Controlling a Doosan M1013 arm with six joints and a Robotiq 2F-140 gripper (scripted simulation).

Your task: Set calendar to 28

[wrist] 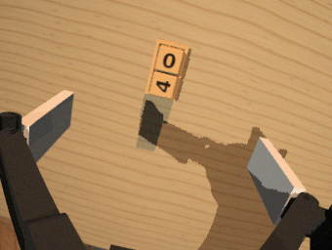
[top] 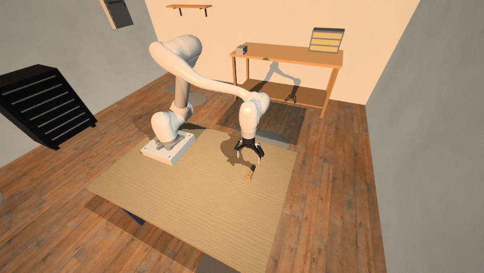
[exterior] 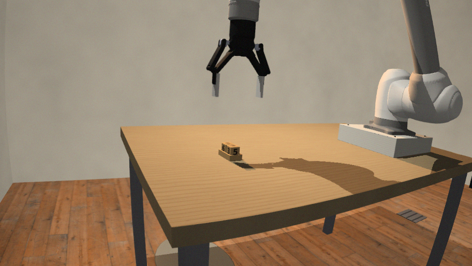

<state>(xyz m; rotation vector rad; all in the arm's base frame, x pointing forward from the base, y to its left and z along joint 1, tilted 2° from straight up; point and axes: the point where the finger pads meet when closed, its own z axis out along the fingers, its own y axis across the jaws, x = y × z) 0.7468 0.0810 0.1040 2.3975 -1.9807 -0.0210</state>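
While the gripper [top: 249, 154] hangs at centre frame in the top view, jaws spread wide and holding nothing, the calendar [top: 249, 174] lies just below it on the table [top: 189, 203]. From the exterior view, two cubes [exterior: 230, 149] sit in a tray [exterior: 230, 156] at mid-frame, well below the fingertips [exterior: 215, 89]. Seen from the wrist, the cubes' tops read 0 and 4 in the upper middle.

Plank floor [top: 338, 189], grey walls [top: 433, 101], wooden workbench [top: 291, 56]
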